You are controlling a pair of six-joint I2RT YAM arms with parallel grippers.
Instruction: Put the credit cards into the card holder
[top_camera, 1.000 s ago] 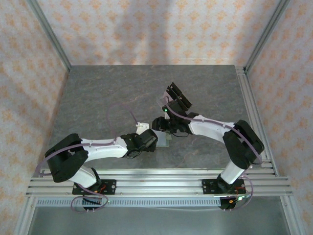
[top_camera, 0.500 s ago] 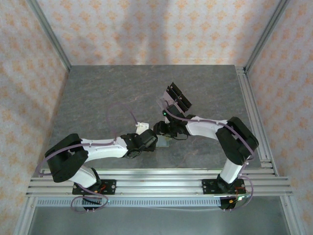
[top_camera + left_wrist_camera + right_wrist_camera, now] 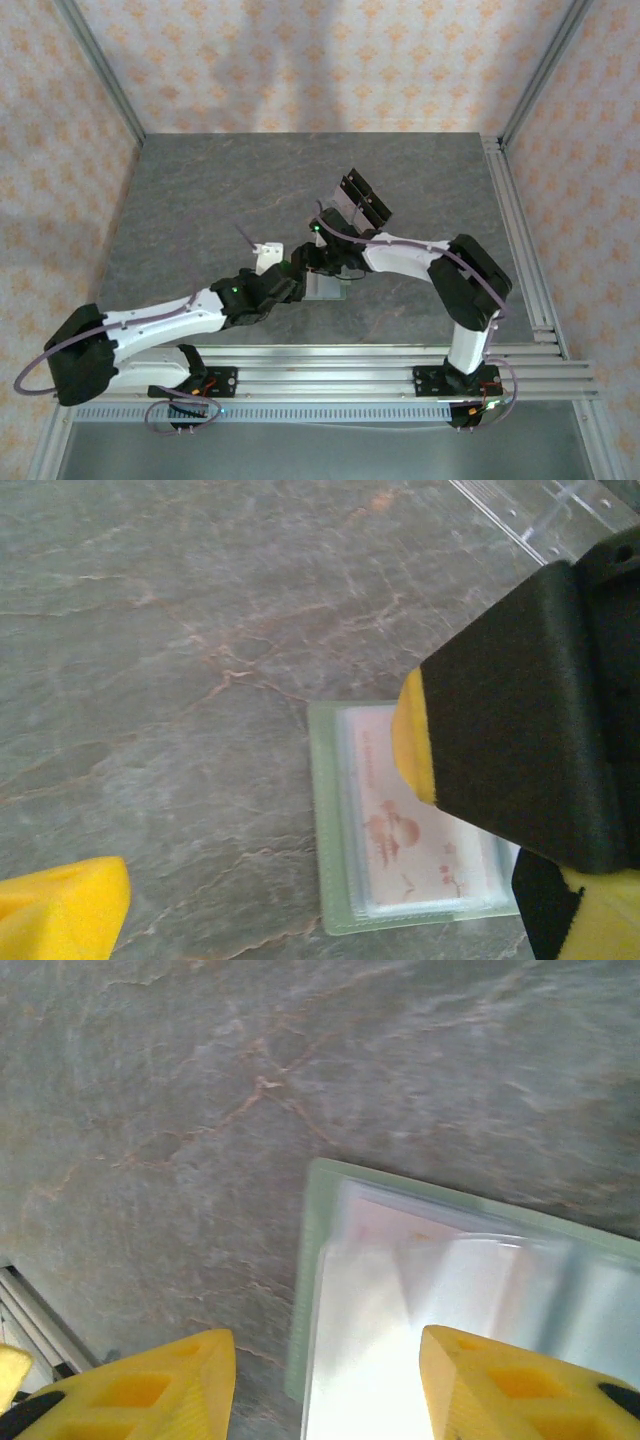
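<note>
The card holder point(image 3: 335, 810) lies open and flat on the table, sage green with clear sleeves; a pale pink card point(image 3: 415, 845) with red print sits under one sleeve. My left gripper point(image 3: 330, 920) is open, straddling the holder's near edge, with nothing held. My right gripper point(image 3: 328, 1385) hovers open over the holder point(image 3: 312, 1260); one finger point(image 3: 520, 1380) is above the shiny sleeve, the other above bare table. In the left wrist view, a black finger point(image 3: 520, 750) with a yellow pad stands over the holder's right half. From above, both grippers point(image 3: 293, 275) point(image 3: 318, 262) meet at the holder point(image 3: 328, 288).
A clear tilted acrylic rack point(image 3: 358, 200) with black parts stands just behind the grippers; its corner point(image 3: 560, 515) shows in the left wrist view. Grey stone table point(image 3: 200, 190) stretches left and back. Metal rails point(image 3: 330, 370) run along the near edge.
My left arm has lifted its gripper higher above the table, its elbow swinging left. The right arm has folded in, bringing its gripper left and closer over the holder. Jaw openings look unchanged.
</note>
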